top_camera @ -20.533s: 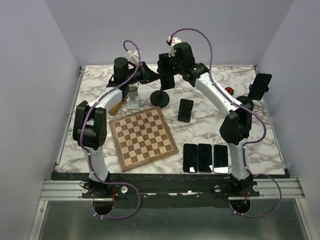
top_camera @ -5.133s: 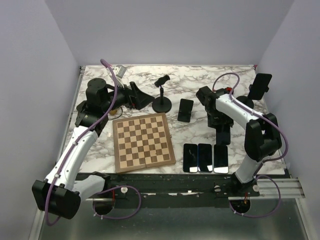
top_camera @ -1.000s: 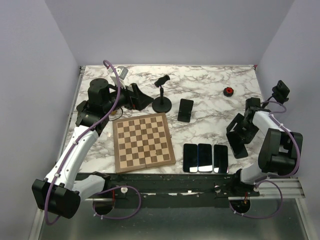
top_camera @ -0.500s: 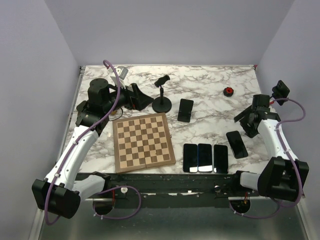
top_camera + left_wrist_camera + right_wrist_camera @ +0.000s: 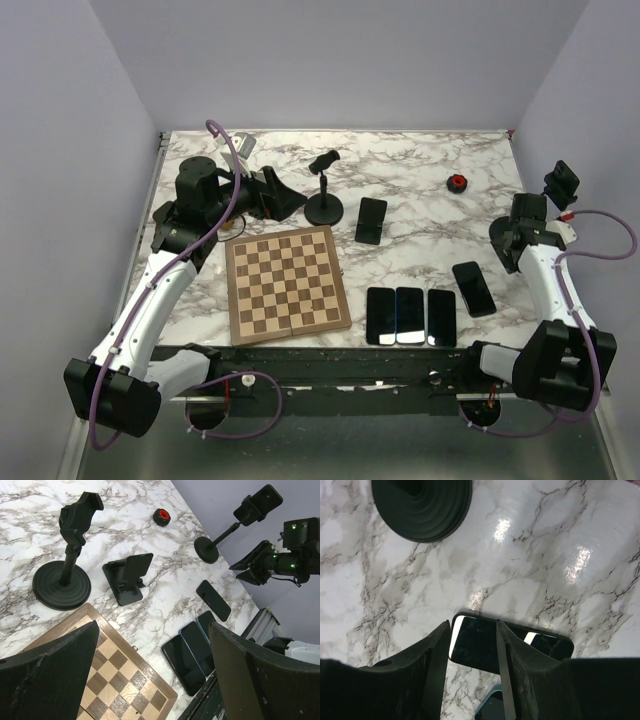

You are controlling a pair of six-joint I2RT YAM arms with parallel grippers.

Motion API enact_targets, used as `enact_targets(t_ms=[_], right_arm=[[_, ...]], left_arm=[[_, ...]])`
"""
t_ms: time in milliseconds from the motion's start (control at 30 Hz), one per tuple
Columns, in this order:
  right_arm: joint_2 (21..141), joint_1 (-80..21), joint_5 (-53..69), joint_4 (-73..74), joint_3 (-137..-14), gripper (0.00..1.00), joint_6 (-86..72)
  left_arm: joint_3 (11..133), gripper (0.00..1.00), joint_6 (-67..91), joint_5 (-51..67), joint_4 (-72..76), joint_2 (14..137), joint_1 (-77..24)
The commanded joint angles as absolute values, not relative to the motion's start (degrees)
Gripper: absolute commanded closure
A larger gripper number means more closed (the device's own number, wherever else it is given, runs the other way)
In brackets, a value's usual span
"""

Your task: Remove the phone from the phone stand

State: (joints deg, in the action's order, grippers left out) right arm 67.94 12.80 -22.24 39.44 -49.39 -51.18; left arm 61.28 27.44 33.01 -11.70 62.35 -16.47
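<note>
Lying flat on the table (image 5: 420, 190), the phone (image 5: 472, 288) seems stiff, light, slippery; hold its long edges. The right hand (image 5: 472, 630) is released, empty.

You see a white marble table (image 5: 420, 170) with dark veins, enclosed by plain lilac walls (image 5: 340, 60). An aluminium rail (image 5: 120, 378) runs along its near edge, grey floor (image 5: 340, 450) below. Light glares off the marble.
</note>
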Motion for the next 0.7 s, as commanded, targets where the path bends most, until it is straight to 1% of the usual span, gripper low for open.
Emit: enact_targets(t_ms=[0,33,67,167,300,400,667], right_arm=[[71.45,13.38,-24.73,36.86,-46.93,0.53,-53.44],[72.06,13.37,-24.74,36.74,-46.55,0.54,-54.20],[72.53,13.36,-24.79,36.47,-45.91,0.57,-54.94],[72.81,13.38,-24.54,35.42,-43.61,0.61,-57.72],[71.61,13.36,-23.65,33.76,-39.87,0.62,-62.08],[70.30,13.44,-25.20,32.15,-37.04,0.62,-64.10],[70.41,14.20,-27.91,29.27,-34.79,0.60,-63.31]], left_arm=[[62.75,0.01,27.07,33.82,-10.92,61.85,-16.08],[62.75,0.01,27.07,33.79,-11.00,61.95,-16.08],[62.84,0.01,27.00,33.80,-10.99,61.97,-16.08],[62.82,0.02,26.92,33.68,-11.12,61.89,-16.00],[62.84,0.01,26.89,33.66,-11.16,61.86,-15.73],[62.84,0.01,26.98,33.66,-11.08,61.87,-15.73],[62.58,0.02,27.50,34.23,-10.65,62.06,-15.73]])
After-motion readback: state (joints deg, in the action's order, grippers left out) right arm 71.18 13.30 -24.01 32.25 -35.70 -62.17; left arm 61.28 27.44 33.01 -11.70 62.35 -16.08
